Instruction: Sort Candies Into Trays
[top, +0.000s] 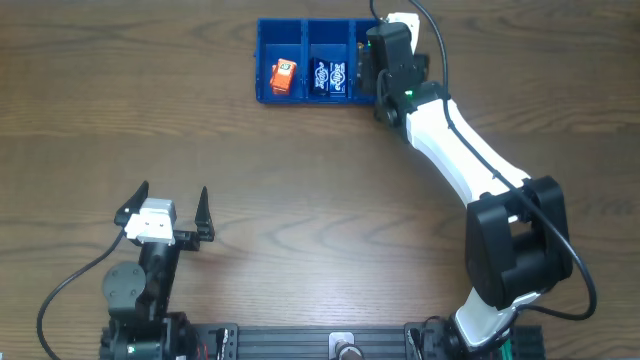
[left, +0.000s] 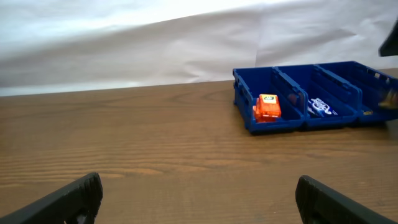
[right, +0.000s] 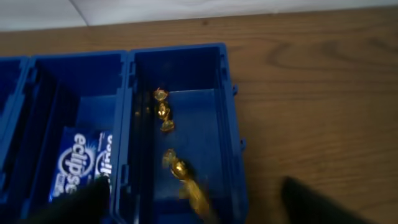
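The wooden desk spans the whole top view. The white right arm stretches from the lower right of the frame to the upper middle. There sits a blue tray with three compartments side by side. The left pincer hangs at the lower left, spread wide and holding nothing, well apart from the tray. The right pincer hovers over the tray's right compartment, also wide. Blue packs lie in the middle compartment and an orange candy in the left one. Small gold-wrapped candies lie in the right compartment.
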